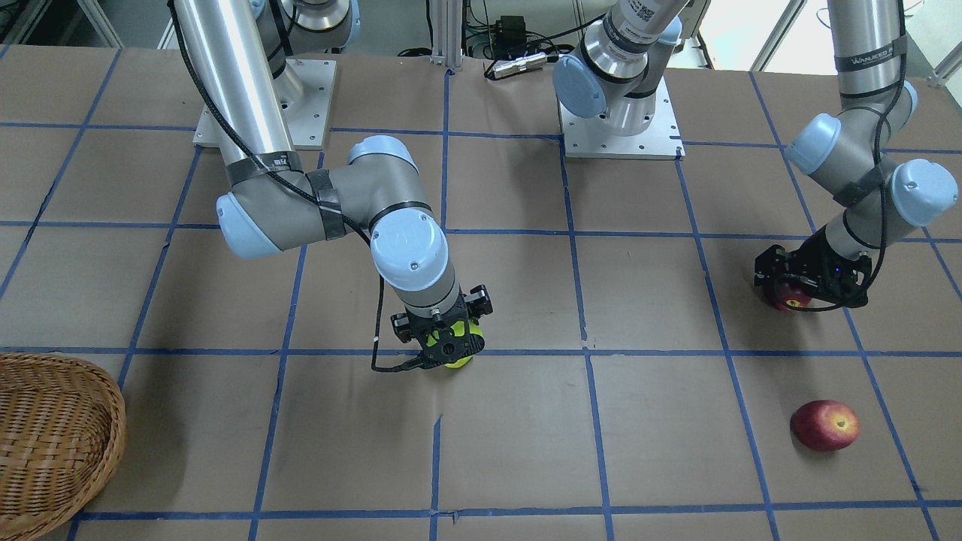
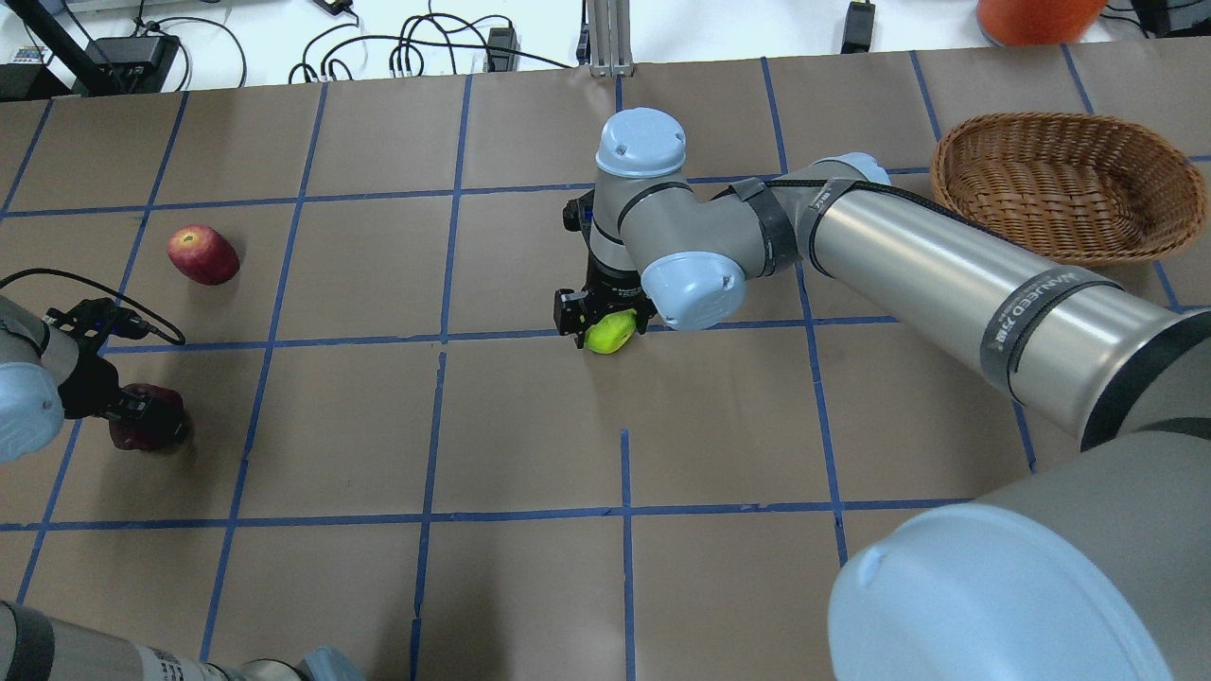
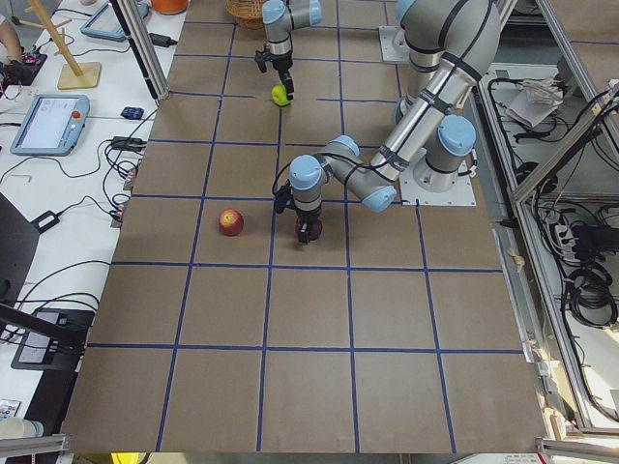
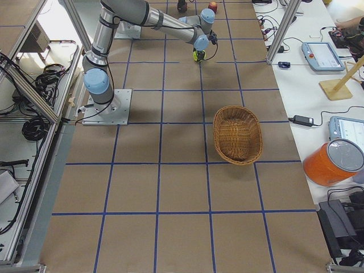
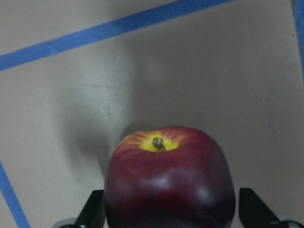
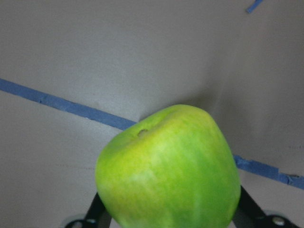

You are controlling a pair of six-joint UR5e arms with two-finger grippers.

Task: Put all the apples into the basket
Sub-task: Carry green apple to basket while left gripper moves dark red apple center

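You've got a wide surface covered in brown paper, cut into big squares by blue tape. Two metal base plates are bolted at the robot's side. Around it are aluminium frame posts and cable runs. The operators' bench carries tablets and an orange tub.

The right arm reaches to mid-surface. The basket sits at the robot's far right on the operators' side, well apart from every apple, with no apple in it. In the overhead view the right arm's forearm runs just beside the basket's near rim, between it and the green apple.

The right pincer points down at a tape line and pinches the green apple. The dark fingers press both flanks in the wrist view. You can't tell whether the apple is touching the paper or is just off it.

The left pincer is at the robot's far left, pointing down, with the maroon apple between its fingers. The yellow stem dimple faces the wrist camera. The fingers aren't yet pressed on its sides, and the apple's shadow lies on the paper beyond it.

The red apple lies loose on its side, one square over toward the operators. It is near the left pincer but not touching it.
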